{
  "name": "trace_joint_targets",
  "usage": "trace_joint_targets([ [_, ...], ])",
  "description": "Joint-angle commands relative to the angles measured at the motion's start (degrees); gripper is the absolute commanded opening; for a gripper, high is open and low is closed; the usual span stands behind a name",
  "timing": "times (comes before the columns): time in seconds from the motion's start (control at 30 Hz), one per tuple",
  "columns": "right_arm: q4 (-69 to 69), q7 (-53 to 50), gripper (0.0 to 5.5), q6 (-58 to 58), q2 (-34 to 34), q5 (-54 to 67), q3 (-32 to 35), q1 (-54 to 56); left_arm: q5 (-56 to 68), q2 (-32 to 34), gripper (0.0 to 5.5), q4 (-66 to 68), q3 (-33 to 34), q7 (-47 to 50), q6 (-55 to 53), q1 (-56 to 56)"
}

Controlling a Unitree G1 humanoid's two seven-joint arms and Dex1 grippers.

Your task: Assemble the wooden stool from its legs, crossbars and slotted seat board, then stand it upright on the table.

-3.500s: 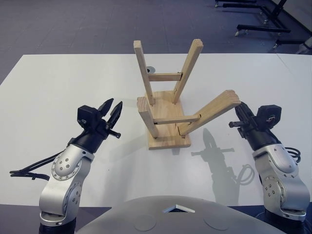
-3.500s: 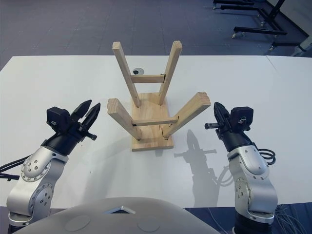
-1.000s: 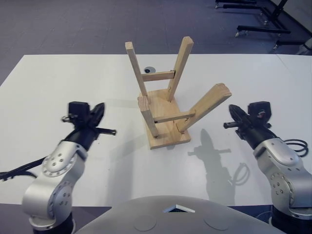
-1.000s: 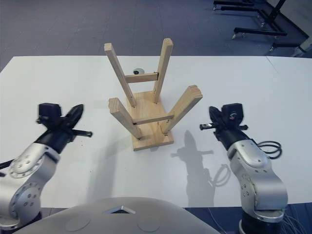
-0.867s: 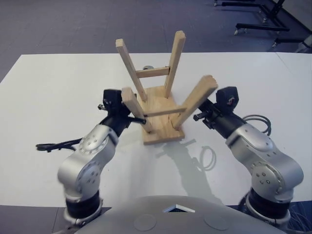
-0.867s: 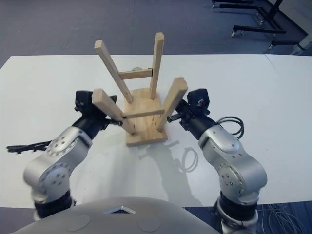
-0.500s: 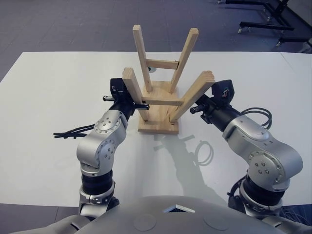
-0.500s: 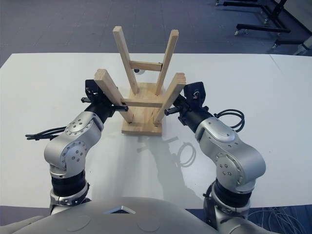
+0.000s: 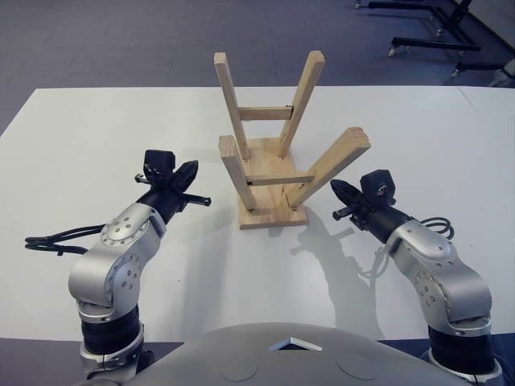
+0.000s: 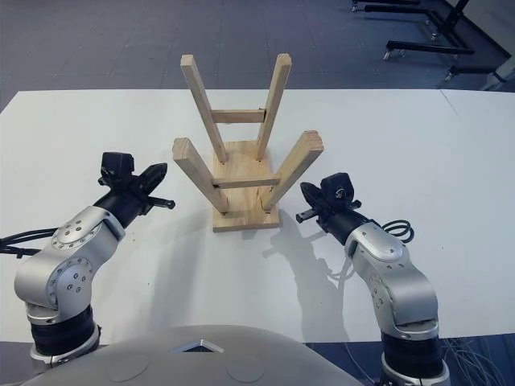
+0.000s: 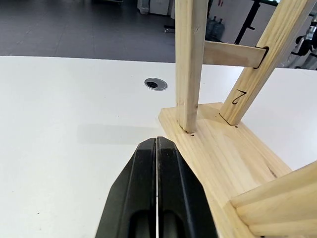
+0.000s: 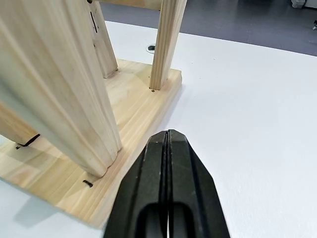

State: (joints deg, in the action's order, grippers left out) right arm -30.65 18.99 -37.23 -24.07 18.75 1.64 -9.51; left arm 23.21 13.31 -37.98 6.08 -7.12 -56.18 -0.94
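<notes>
Left gripper [image 11: 157, 142]: fingers pressed together, holding nothing. It hung low over the table [image 9: 80, 145] on the stool's left side, tip aimed at the stool [image 9: 273, 161] and apart from it.

Right gripper [image 12: 168, 134]: fingers likewise pressed flat together, empty. It sat just off the seat board [image 9: 273, 215] on the right, near the foot of the slanting front right leg [image 9: 330, 165], not touching.

The stool stood upside down near the table's middle, seat board flat on the top, four legs up. One crossbar [image 9: 265, 113] joined the rear pair and another [image 9: 280, 178] the front pair.

Head views gave the whole layout, with white top showing between each gripper and the wood. The left wrist view added a round grommet hole [image 11: 155, 84] in the table past the board's corner. The right wrist view showed dark slot marks where the legs met the board.

The stool was well in from every table edge. Cables [image 9: 52, 241] looped out beside each arm. Wheeled stands [image 9: 426, 40] stood on the floor beyond.
</notes>
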Motion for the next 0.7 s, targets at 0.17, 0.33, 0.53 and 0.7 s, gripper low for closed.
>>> trace_joint_targets([
  [0.17, 22.2, 4.1, 0.00, 19.5, 5.5, -7.2, -7.8, 8.4, -5.9, 1.6, 0.03, 11.5, -4.7, -2.8, 11.1, -0.6],
  [0.33, 15.7, 11.6, 0.00, 20.2, 6.3, 2.1, -5.9, 4.2, -6.9, 2.3, 0.03, 15.7, -3.0, -4.2, 14.8, -1.6],
  [0.53, 1.0, 19.7, 0.00, 13.9, -1.6, 12.3, -2.8, -5.9, -6.8, 3.5, 0.03, 23.4, 3.8, -4.5, 18.5, -4.8],
  [0.7, -1.7, 16.5, 0.00, 10.5, 2.2, 12.8, -8.5, 2.2, -7.5, 4.1, 0.03, 30.7, 5.6, -5.9, 21.2, -6.4],
])
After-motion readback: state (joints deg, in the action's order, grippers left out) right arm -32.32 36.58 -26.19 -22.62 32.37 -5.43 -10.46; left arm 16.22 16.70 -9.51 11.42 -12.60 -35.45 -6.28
